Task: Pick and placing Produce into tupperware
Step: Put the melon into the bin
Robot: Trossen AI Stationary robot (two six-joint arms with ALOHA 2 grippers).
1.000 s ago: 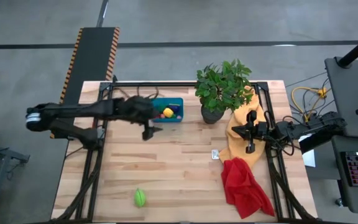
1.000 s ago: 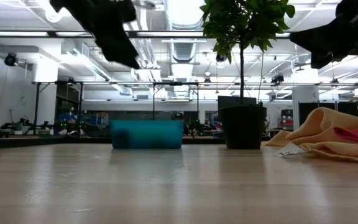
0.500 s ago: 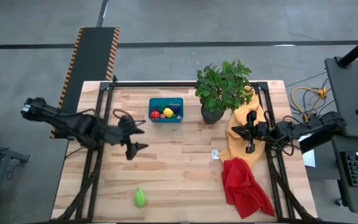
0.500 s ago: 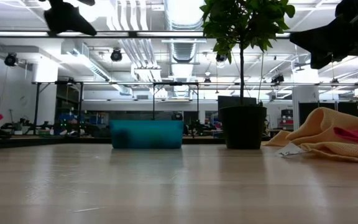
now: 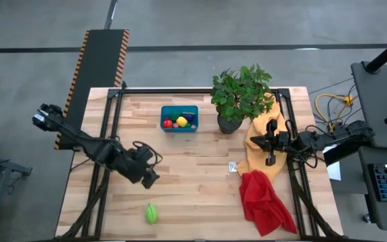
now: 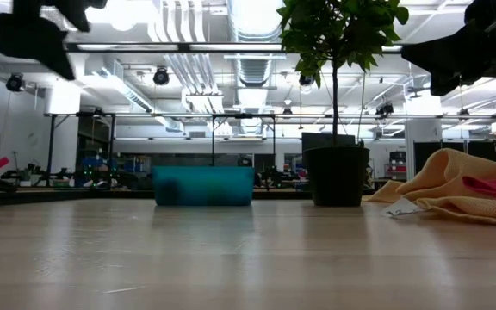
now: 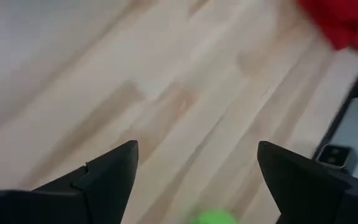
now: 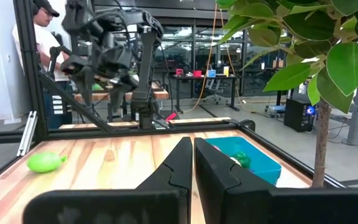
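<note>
- The green produce piece (image 5: 152, 214) is lying alone on the bench (image 5: 193, 195) near its front edge, toward the front-left corner; it is also showing in the left wrist view (image 7: 215, 218) and in the right wrist view (image 8: 45, 162).
- Judged from its look, the piece is a light, stiff, smooth plastic toy with a rounded body. It is likely to roll or slip, so the pincer should be closing across its middle, the widest part, from above.
- The tupperware (image 5: 179, 119) is sitting near the back edge of the bench, left of centre, and is holding red, yellow and dark pieces.
- The left gripper (image 5: 148, 176) is hanging above the bench between the tupperware and the green piece, nearer the piece. Its fingers (image 7: 107, 171) are standing wide apart and gripping nothing.
- The right gripper (image 5: 270, 153) is waiting over the yellow cloth (image 5: 261, 138) near the right edge, pincer closed and empty.
- The potted plant (image 5: 239, 97) is standing just beside the tupperware; the red cloth (image 5: 264, 202) is lying toward the front-right corner.
</note>
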